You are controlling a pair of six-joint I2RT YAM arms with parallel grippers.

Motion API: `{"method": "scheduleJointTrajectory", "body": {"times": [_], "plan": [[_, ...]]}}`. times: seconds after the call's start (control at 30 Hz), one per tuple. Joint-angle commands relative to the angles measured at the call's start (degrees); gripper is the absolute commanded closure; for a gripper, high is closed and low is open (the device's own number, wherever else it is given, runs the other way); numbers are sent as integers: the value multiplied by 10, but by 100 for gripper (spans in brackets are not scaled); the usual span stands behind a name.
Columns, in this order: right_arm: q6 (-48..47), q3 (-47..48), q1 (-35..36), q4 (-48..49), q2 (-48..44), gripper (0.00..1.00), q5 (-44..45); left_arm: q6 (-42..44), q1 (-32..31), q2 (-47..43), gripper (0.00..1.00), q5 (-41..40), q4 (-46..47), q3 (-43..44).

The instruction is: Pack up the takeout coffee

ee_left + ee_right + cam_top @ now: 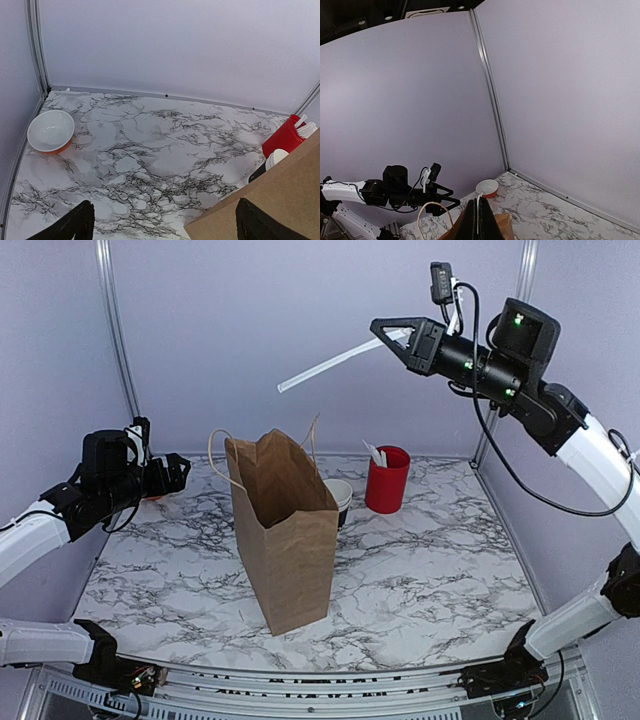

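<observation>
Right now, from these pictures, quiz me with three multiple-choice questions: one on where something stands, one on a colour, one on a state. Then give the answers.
1. In the top view, where is the tall red cup of white utensils relative to the upright brown paper bag?
A. Farther back and to the right
B. Inside it
C. At the near edge, in front of it

2. What colour is the outside of the round white-lined bowl?
A. Blue
B. Orange
C. Green

3. What is the raised right gripper doing?
A. Open, holding nothing
B. Shut on a long thin white stick
C. Shut on the bag's handle

Answers:
1. A, the cup stands on the table beyond the bag's right side.
2. B, an orange wall shows under the rim.
3. B, the stick juts from between closed fingers, high above the table.
</observation>
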Motion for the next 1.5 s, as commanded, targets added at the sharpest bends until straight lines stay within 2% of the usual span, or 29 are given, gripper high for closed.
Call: {"method": "scheduleJointTrajectory", "body": {"times": [0.0,0.5,1.0,1.3,1.47], "plan": [[-48,61,45,-39,28,98,10,-3,3,4,1,6,19,-8],[-150,136,181,-216,114,98,177,-2,3,9,1,5,19,-8],[-161,135,224,-292,194,97,192,-3,3,14,1,5,18,-8],[-165,138,224,-298,205,83,197,-2,2,16,1,4,18,-8],[-165,149,225,-304,210,81,196,-2,3,17,1,5,18,-7]]}}
